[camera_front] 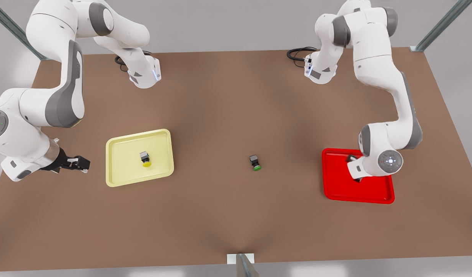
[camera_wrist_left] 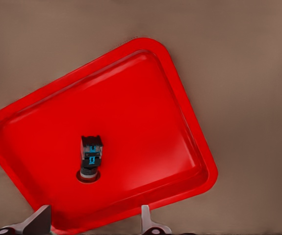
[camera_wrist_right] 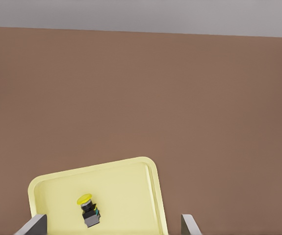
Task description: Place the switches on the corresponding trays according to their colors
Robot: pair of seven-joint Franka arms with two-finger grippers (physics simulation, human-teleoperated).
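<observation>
Two trays lay on the brown table (camera_front: 228, 215), and three switches were in view, counted across the views.

The yellow tray (camera_front: 117, 169) sat at about nine o'clock from the table's middle in the front view, with the yellow switch (camera_front: 145, 159) lying inside it near its centre. The green switch (camera_front: 255, 162) lay alone on the bare table between the two trays, touching neither. The red tray (camera_front: 336, 184) sat at about three o'clock, and the red switch (camera_wrist_left: 90, 161) lay on its floor, well inside the rim, resting on its side.

The left gripper (camera_wrist_left: 94, 223) hovered above the red tray, its fingers spread apart and holding nothing; the red switch lay free below it. The right gripper (camera_front: 77, 163) hung just beside the yellow tray, at nine o'clock from it, over bare table. Its fingers (camera_wrist_right: 32, 225) were spread wide and empty, with the yellow switch lying free in the tray beyond them.
</observation>
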